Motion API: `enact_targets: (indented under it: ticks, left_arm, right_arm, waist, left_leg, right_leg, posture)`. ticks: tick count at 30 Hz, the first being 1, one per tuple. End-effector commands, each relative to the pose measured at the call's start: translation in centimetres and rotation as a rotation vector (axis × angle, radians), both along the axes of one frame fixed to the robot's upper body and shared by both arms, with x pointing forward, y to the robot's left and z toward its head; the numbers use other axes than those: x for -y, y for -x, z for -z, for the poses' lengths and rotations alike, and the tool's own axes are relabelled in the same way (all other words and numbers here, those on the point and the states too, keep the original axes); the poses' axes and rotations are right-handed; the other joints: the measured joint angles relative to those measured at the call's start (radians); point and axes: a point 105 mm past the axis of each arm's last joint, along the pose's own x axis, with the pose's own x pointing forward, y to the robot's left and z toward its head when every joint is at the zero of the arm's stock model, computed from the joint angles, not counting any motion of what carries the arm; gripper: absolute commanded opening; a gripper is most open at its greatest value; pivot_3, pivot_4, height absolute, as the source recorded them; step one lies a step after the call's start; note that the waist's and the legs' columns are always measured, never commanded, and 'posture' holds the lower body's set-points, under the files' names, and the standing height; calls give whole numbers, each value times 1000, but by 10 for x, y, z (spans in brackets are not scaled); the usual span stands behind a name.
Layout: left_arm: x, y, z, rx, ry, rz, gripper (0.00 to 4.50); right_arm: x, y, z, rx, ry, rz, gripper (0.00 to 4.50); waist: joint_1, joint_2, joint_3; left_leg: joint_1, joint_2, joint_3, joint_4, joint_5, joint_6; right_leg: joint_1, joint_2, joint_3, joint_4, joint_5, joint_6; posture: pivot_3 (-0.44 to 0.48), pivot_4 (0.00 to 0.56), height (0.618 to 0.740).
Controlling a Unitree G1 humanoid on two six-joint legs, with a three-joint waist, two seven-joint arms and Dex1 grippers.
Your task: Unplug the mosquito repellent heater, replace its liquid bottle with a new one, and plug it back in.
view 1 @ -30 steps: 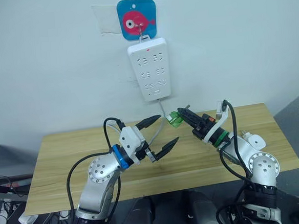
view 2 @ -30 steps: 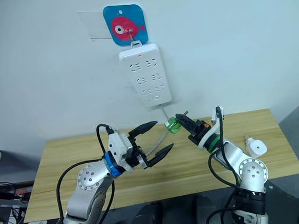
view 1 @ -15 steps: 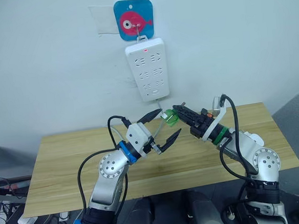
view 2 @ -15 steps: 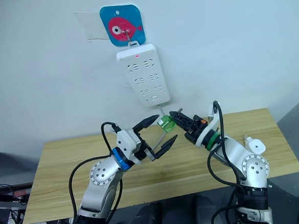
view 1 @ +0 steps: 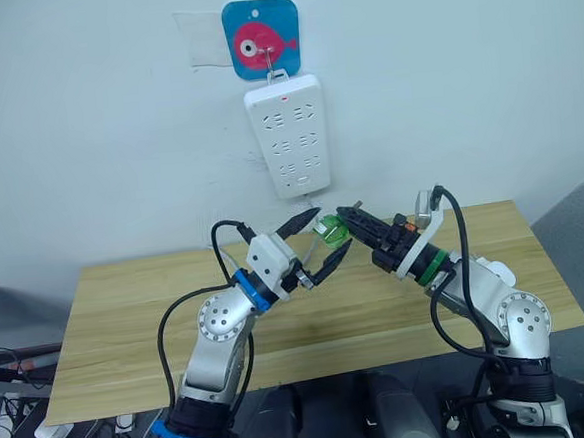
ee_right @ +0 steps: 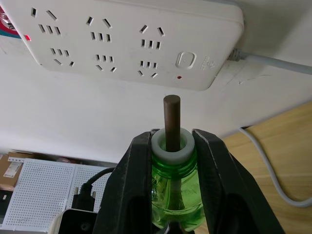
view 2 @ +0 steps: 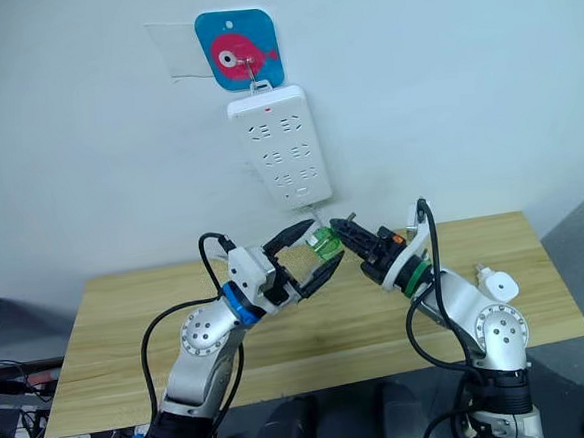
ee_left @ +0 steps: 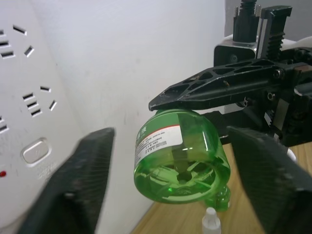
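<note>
Left pincer (view 1: 310, 246) | closer, now straddling green bottle (view 1: 330, 229)

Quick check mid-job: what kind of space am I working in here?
Probably a lab or test room staged as a home corner: a bare wooden table, a power strip hung from a fish hook on the plain wall, and loose cables on the floor.

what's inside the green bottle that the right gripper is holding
A dark wick rod runs down through the white neck of the green bottle held in the right gripper. Whether liquid remains inside cannot be told.
</note>
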Motion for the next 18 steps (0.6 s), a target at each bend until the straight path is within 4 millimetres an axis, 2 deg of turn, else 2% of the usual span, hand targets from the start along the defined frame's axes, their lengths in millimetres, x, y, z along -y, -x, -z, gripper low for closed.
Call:
enact_targets:
  ticks: [1, 14, 18]
  left_arm:
    - [1, 5, -4, 13, 24, 18, 2298]
    - [-1, 0, -4, -2, 36, -9, 2216]
    - [-1, 1, -4, -11, 26, 15, 2216]
  right_arm:
    - [-2, 7, -14, 53, -33, -19, 874]
    - [-4, 8, -14, 70, 3, -34, 874]
    - [1, 8, -7, 71, 56, -39, 2223]
  waist:
    - [0, 0, 0]
    - [0, 0, 0]
    - [0, 0, 0]
  left_leg:
    - [0, 0, 0, 0, 0, 0]
    - [0, 0, 0, 0, 0, 0]
    - [0, 0, 0, 0, 0, 0]
  right_leg:
    - [0, 0, 0, 0, 0, 0]
    - [0, 0, 0, 0, 0, 0]
    - [0, 0, 0, 0, 0, 0]
  posture:
    - [-16, 240, 740]
    - [-20, 241, 740]
    - [-22, 240, 740]
